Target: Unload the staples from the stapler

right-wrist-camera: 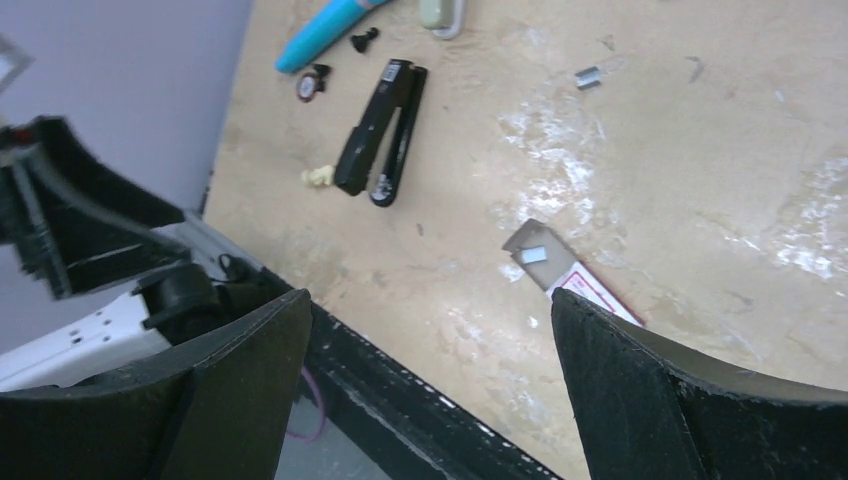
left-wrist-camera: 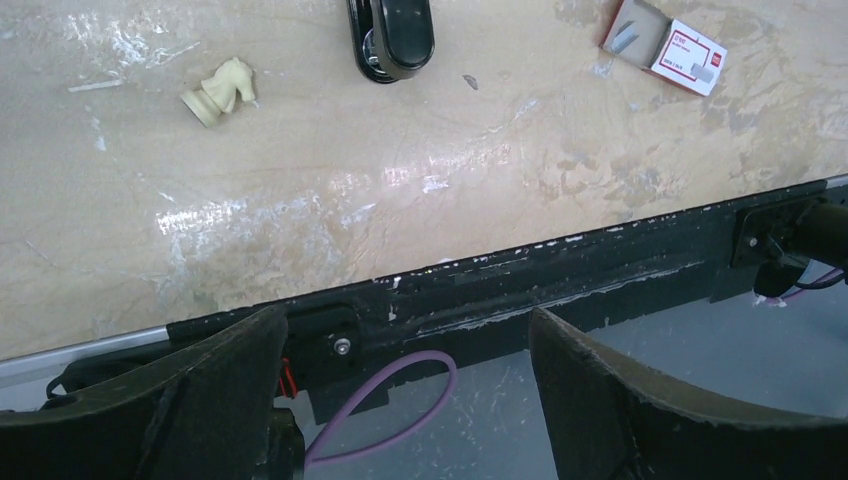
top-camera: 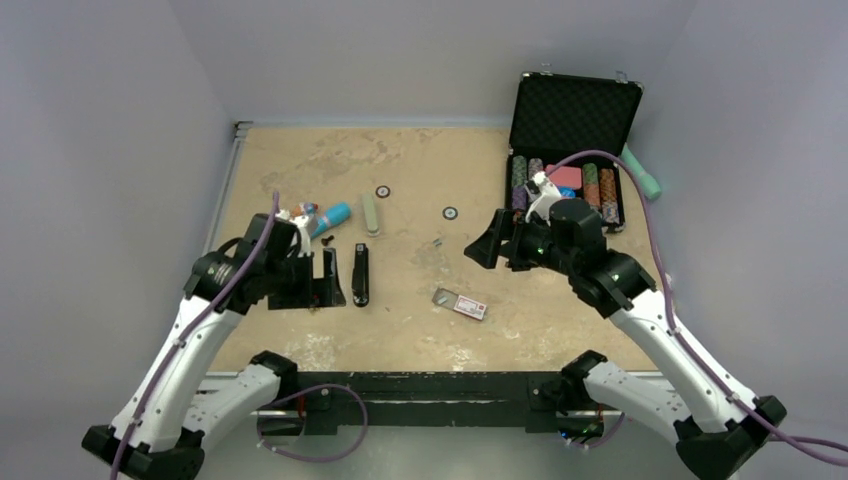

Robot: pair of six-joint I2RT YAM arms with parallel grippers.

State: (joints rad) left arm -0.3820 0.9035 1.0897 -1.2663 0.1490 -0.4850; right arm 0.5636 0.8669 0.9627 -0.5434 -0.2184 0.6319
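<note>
1. Pincers both gape: we see the left pincer and right pincer spread wide above the bench.
2. We find the stapler lying just beside the left pincer, untouched.
3. We spot a staple box between the arms.

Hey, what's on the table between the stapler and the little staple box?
Just bare tabletop, apart from one tiny dark speck. The left wrist view shows it best, between the stapler and the staple box.

Slim black stapler lying lengthwise, left of centre
</note>
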